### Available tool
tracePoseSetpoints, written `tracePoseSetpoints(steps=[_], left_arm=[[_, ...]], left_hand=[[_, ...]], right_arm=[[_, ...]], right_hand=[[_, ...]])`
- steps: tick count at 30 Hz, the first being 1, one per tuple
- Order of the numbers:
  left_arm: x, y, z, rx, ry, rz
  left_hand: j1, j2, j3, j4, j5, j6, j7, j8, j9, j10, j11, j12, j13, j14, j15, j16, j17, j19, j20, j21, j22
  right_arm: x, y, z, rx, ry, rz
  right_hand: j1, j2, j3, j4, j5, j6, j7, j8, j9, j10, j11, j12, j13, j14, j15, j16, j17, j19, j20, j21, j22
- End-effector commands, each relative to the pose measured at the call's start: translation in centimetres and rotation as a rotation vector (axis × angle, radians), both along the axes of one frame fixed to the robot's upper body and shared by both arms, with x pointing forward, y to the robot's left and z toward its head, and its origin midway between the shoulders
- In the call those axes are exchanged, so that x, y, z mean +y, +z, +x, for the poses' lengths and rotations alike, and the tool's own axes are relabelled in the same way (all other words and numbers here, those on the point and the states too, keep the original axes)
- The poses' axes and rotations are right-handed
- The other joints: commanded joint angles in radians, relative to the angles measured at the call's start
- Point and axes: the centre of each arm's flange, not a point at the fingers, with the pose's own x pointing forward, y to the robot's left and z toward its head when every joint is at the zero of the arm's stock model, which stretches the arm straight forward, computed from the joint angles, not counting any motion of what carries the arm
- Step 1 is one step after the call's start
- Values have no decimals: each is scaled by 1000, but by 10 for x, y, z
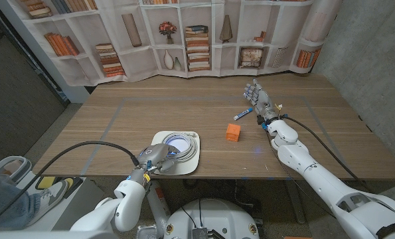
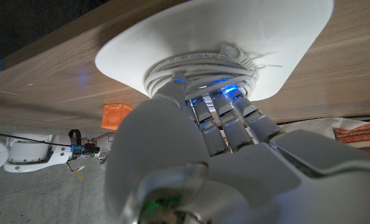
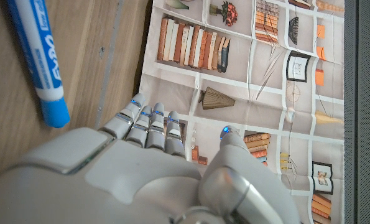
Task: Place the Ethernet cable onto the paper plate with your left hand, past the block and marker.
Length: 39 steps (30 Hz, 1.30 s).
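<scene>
Ethernet cable (image 1: 182, 147) is lying on the paper plate (image 1: 158, 140) now, so placement looks basically done from here. I'm keeping my left hand (image 1: 155, 158) at the plate's near edge, fingers (image 2: 225, 118) reaching onto the coil. They're touching or just over the loops; I can't tell whether I'm holding the cable or have let go. What's left, as I'm judging it: open up if needed, pull the hand off without dragging the coil along.

Cable is looking like a tidy white-grey coil, several loops stacked in a ring, sitting inside the plate rim. One loose strand is poking out on the side away from my hand in the left wrist view. Nothing seems to be hanging over the rim.

Orange block (image 1: 233, 133) is sitting on the tabletop (image 1: 117, 113) well apart from the plate, blue marker (image 1: 243, 113) beyond it.

My right hand (image 1: 258, 97) is waiting just beside the marker, fingers apart and straight, holding nothing.
</scene>
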Motion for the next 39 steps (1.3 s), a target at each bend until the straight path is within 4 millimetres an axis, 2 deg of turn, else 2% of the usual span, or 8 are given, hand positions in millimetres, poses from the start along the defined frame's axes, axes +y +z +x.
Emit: tracePoseSetpoints(steps=[1, 5, 7, 17, 25, 36, 39], left_arm=[[-1, 1, -2, 41, -11, -8], [-1, 2, -4, 47, -7, 2], [-1, 1, -4, 38, -10, -4], [-1, 2, -4, 52, -21, -4], [-3, 4, -3, 52, -28, 1], [-4, 6, -2, 50, -41, -3], [-4, 7, -3, 50, -41, -1]], left_hand=[[-21, -2, -6, 11, 2, -14, 2, -4, 3, -19, 6, -4, 2, -19, -66, -5, 5, -17, -4, -6, 6], [-47, -11, -19, 24, 0, -18, 1, -4, 3, -27, 4, -3, 2, -27, -61, -3, 6, -22, -3, -8, 6], [-73, -18, -32, 36, 2, -38, 2, -10, 3, -51, 11, -6, 2, -45, -48, -4, 6, -29, 6, -11, 7], [-126, -32, -57, 59, 11, -109, 7, -24, 3, -106, 24, -7, 2, -115, -23, -10, 5, -66, 26, -25, 10], [-143, -29, -62, 66, 17, -164, 13, -27, 4, -171, 40, -10, 3, -179, -9, -13, 5, -116, 51, -46, 11], [-163, -29, -70, 74, 21, -234, -5, -29, 5, -239, 63, -8, 5, -234, 18, -10, 6, -158, 82, -63, 12], [-175, -30, -76, 79, 22, -251, -2, -27, 6, -268, 76, -10, 5, -254, 29, -10, 7, -176, 90, -71, 12]], right_arm=[[-2, 0, -3, -6, -3, 4], [-3, -1, -4, -5, -1, 5], [-3, -1, -4, -3, 0, 5], [-4, -1, -4, 0, -2, 1], [-6, -2, -4, 1, -4, 3], [-11, -4, -3, 5, -7, 9], [-11, -4, -3, 7, -6, 9]], right_hand=[[10, 5, 6, -5, -5, 11, -2, -2, 5, 6, -2, 1, 5, 12, 0, 1, 4, 9, -6, 0, 6], [10, 6, 6, -5, -5, 10, -2, -2, 5, 6, -2, 1, 5, 13, 0, 2, 4, 9, -6, -1, 6], [10, 6, 6, -5, -5, 11, -1, -2, 5, 6, -3, 1, 5, 13, 0, 1, 4, 9, -5, -1, 6], [11, 7, 7, -6, -5, 11, -1, -2, 5, 7, -2, 1, 5, 14, 1, 1, 4, 10, -6, -2, 6], [12, 8, 7, -7, -5, 11, -2, -2, 5, 7, -3, 1, 5, 14, 0, 1, 4, 10, -6, -3, 6], [13, 9, 8, -8, -5, 11, -2, -2, 5, 8, -1, 2, 5, 14, 1, 0, 4, 11, -5, -4, 6], [14, 9, 9, -9, -5, 12, -2, -2, 5, 8, -2, 1, 5, 14, 0, 0, 4, 11, -5, -4, 6]])
